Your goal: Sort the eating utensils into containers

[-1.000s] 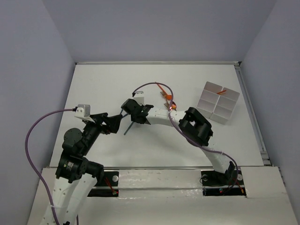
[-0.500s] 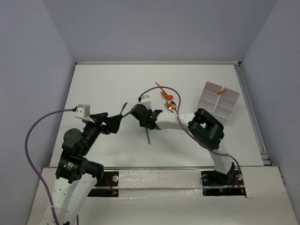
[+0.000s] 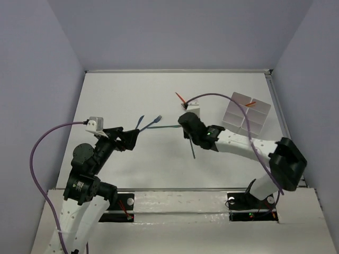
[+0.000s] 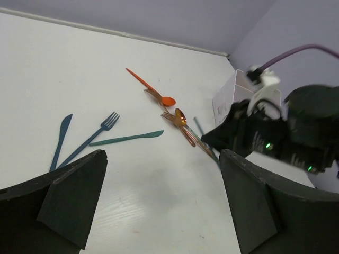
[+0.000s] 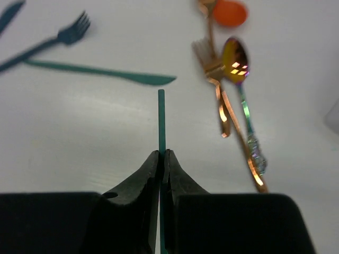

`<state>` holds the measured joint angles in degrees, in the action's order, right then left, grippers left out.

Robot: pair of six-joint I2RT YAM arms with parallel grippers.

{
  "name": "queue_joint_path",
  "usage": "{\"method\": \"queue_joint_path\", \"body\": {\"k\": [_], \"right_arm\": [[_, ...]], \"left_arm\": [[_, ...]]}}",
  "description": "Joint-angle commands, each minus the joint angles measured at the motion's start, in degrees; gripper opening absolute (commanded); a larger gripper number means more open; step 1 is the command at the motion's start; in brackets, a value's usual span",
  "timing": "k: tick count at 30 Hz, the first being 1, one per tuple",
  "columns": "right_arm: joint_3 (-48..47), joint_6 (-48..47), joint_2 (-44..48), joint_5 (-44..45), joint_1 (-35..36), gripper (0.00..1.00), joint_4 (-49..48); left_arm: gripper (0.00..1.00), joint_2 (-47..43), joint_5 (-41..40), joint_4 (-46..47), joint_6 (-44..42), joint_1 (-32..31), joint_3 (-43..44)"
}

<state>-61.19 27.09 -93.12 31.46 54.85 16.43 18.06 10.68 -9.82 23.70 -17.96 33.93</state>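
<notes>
The white four-compartment tray (image 3: 254,126) sits by the table's (image 3: 116,95) right edge, an orange utensil (image 3: 250,103) lying in its far side. A blue knife (image 3: 140,123), blue fork (image 3: 154,120) and teal knife (image 3: 165,127) lie flat mid-table, with an orange spoon (image 4: 151,89), copper fork (image 5: 212,63) and copper spoon (image 5: 235,55) nearby. The right gripper (image 5: 161,154) pinches a thin teal utensil (image 5: 161,119).
</notes>
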Motion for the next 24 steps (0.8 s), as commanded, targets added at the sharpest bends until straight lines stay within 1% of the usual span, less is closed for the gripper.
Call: {"method": "queue_joint_path", "body": {"k": [1, 2, 3, 5, 6, 7, 9, 11, 12, 13, 14, 15, 19, 24], "right_arm": [[3.51, -7.13, 13.03, 13.24, -9.65, 0.07, -14.97], [4.75, -10.1, 16.97, 16.58, -14.55, 0.07, -21.98], [6.07, -11.52, 18.75, 17.66, -17.21, 0.07, -25.44], [9.22, -14.16, 21.57, 18.89, -22.48, 0.07, -32.56], [10.29, -17.65, 22.8, 20.12, -27.47, 0.07, -41.04], [11.0, -19.34, 22.81, 20.13, -29.69, 0.07, -45.12], [9.7, -22.24, 20.11, 19.08, -33.91, 0.07, -51.9], [6.45, -24.27, 17.11, 18.02, -38.04, 0.07, -54.91], [5.82, -29.33, 15.36, 17.93, -38.85, 0.07, -61.45], [5.38, -32.25, 13.51, 18.02, -39.64, 0.07, -65.69], [4.77, -35.5, 9.49, 18.11, -40.17, 0.07, -69.65], [3.02, -40.14, 7.45, 18.11, -41.04, 0.07, -74.39], [-0.33, -46.85, -0.99, 17.32, -43.07, 0.07, -80.92], [-2.79, -46.25, -5.04, 16.17, -44.12, 0.07, -81.37]], "left_arm": [[0.99, 0.74, 1.45, 2.97, 0.03, -0.33, 1.75], [0.99, 0.48, 1.45, 2.88, -0.06, -0.33, 1.75], [0.99, 0.39, 1.45, 2.88, -0.06, -0.33, 1.75], [0.99, 0.31, 1.54, 2.88, -0.15, -0.33, 1.84], [0.99, 0.3, 1.63, 2.97, -0.15, -0.33, 1.84], [0.99, 0.39, 1.63, 2.97, -0.24, -0.33, 1.84], [0.99, 0.48, 1.8, 2.97, -0.15, -0.33, 1.84], [0.99, 0.39, 1.8, 2.88, -0.24, -0.33, 1.84], [0.99, 0.39, 1.8, 2.88, -0.32, -0.33, 1.84], [0.99, 0.39, 1.8, 2.88, -0.32, -0.33, 1.93], [0.99, 0.22, 1.72, 2.88, -0.32, -0.33, 1.84], [0.99, 0.22, 1.8, 2.79, -0.41, -0.33, 1.93], [0.99, 0.57, 1.72, 2.71, -0.59, -0.33, 2.01], [0.99, 1.27, 1.89, 2.62, -0.59, -0.85, 2.02]]}}
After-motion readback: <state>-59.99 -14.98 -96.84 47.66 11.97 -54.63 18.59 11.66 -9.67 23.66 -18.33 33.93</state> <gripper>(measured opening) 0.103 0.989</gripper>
